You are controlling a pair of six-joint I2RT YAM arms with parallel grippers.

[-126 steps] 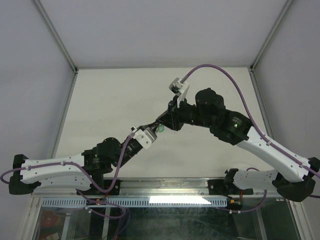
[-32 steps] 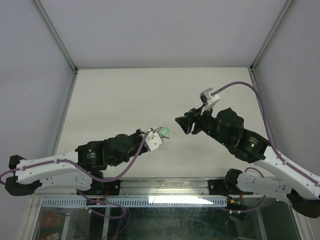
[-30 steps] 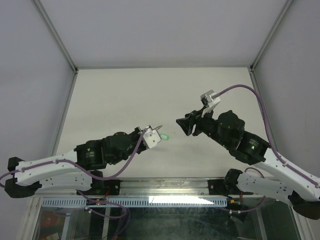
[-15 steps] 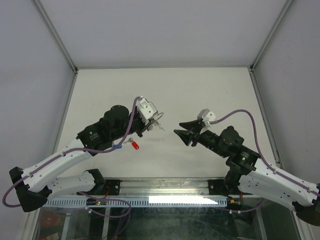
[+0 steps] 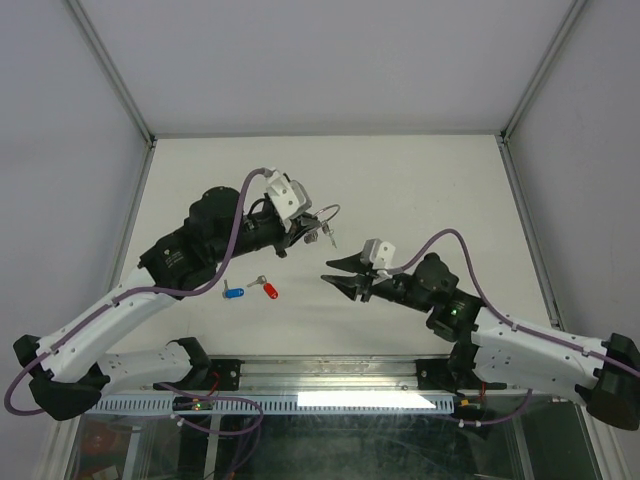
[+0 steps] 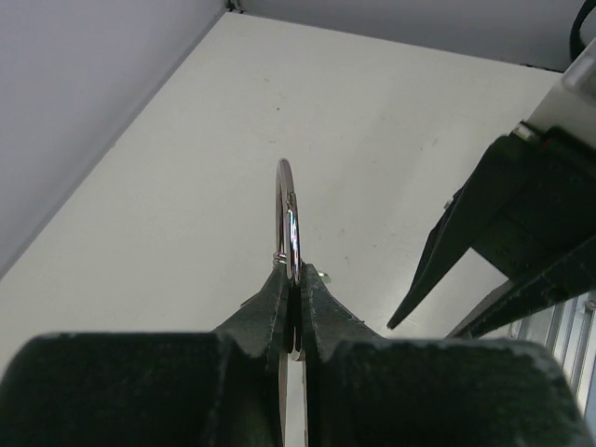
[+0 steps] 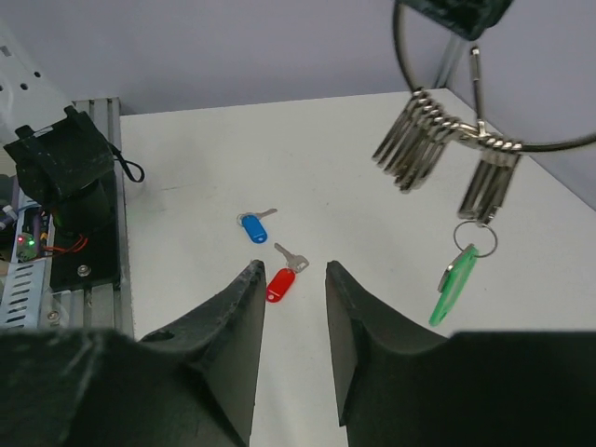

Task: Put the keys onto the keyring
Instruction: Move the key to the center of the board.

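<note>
My left gripper (image 5: 303,226) is shut on the keyring (image 5: 326,230) and holds it above the table. In the left wrist view the ring (image 6: 286,219) stands edge-on between the closed jaws (image 6: 293,279). In the right wrist view the thin wire ring (image 7: 559,144) carries a bunch of plain silver keys (image 7: 414,149), and the green key (image 7: 456,284) hangs from it. The blue key (image 5: 233,294) and the red key (image 5: 269,290) lie on the table. My right gripper (image 5: 330,272) is open and empty. It points at the red key (image 7: 281,282), with the blue key (image 7: 253,226) just beyond.
The white table (image 5: 420,180) is enclosed by grey walls at the back and both sides. A metal rail (image 5: 330,375) with the arm bases runs along the near edge. The left arm's black base (image 7: 74,205) stands at the left of the right wrist view.
My left gripper has swung toward the back with the keyring, uncovering the blue and red keys on the table. My right gripper has lowered.
</note>
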